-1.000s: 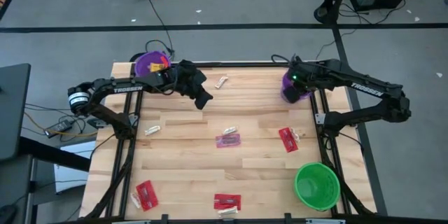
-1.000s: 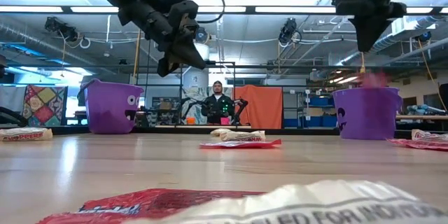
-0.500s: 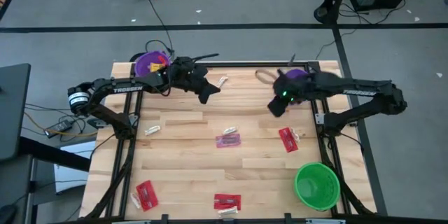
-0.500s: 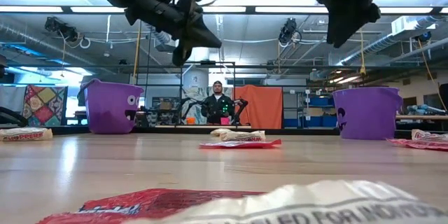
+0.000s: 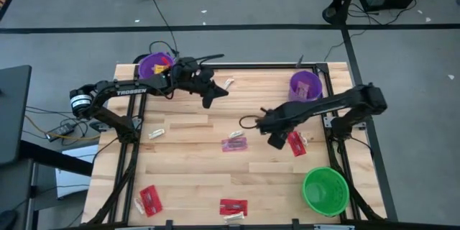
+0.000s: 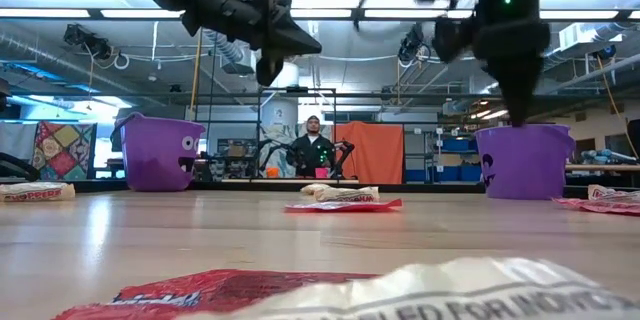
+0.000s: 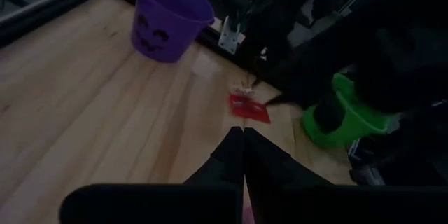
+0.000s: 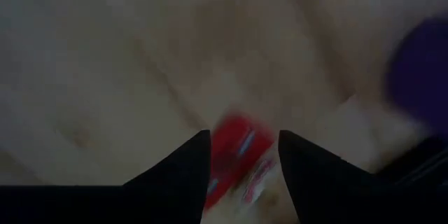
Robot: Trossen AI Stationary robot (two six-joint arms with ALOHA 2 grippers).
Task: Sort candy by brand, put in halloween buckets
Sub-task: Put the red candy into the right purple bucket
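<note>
My right gripper [image 5: 277, 140] [image 6: 522, 115] hangs open above the table, fingers pointing down, just left of a red candy [image 5: 295, 144]. In its wrist view that red candy [image 8: 234, 150] shows between the two fingers [image 8: 189, 161], apart from them. My left gripper [image 5: 213, 95] [image 7: 243, 131] is shut and raised near the far edge, beside a cream candy [image 5: 228, 83]. Two purple buckets [image 5: 157, 65] [image 5: 305, 86] stand at the far corners, and the right one has pink inside. The green bucket [image 5: 325, 190] stands at the near right.
Loose candy lies flat on the wood: a pink piece [image 5: 234, 144] in the middle, red pieces [image 5: 149, 200] [image 5: 233, 205] near the near edge, and a cream piece [image 5: 157, 132] at the left. A person [image 6: 314, 150] sits far behind the table.
My right gripper has swung from above the right purple bucket toward the table's middle and near side, dropping lower beside the red candy. A pink blur showed over that bucket a second ago. My left gripper has drifted slightly toward the right and far edge and turned.
</note>
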